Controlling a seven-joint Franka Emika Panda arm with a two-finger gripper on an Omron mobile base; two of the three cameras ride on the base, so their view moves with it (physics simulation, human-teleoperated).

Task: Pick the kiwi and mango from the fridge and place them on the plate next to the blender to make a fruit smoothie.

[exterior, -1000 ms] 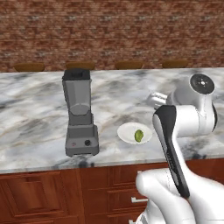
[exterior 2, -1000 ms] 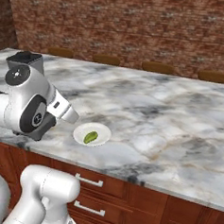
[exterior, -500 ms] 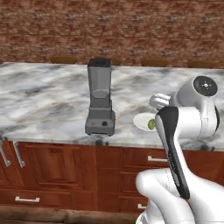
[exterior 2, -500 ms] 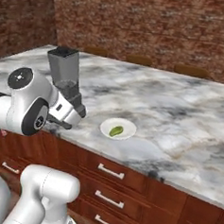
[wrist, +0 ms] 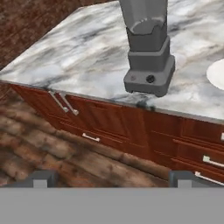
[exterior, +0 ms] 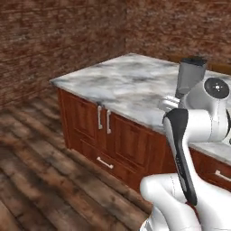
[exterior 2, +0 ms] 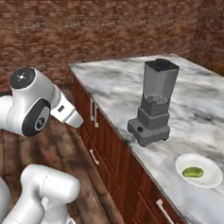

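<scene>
The kiwi point(exterior 2: 193, 172) lies on the white plate point(exterior 2: 209, 180) at the lower right of the right base view, just beside the blender point(exterior 2: 153, 105), which stands at centre frame near the counter's front edge. No mango is on the plate, so by my judgement half the task is done and the fridge is the next destination.

The gripper point(wrist: 109, 178) holds nothing; its two dark tips sit far apart at the bottom of the hand view, jaws fully spread, aimed at the cabinet fronts point(wrist: 105, 122) below the marble counter point(wrist: 78, 57).

For the step in hand, I would advise keeping the arm tucked close while the base travels, clear of the counter corner, and keeping the jaws wide for the mango.

The right base view alone gives the kiwi and the whole plate; the hand view catches a sliver of plate rim at its right edge. The left base view adds the wooden floor point(exterior: 40, 158) and brick wall point(exterior: 58, 40) at left.
</scene>
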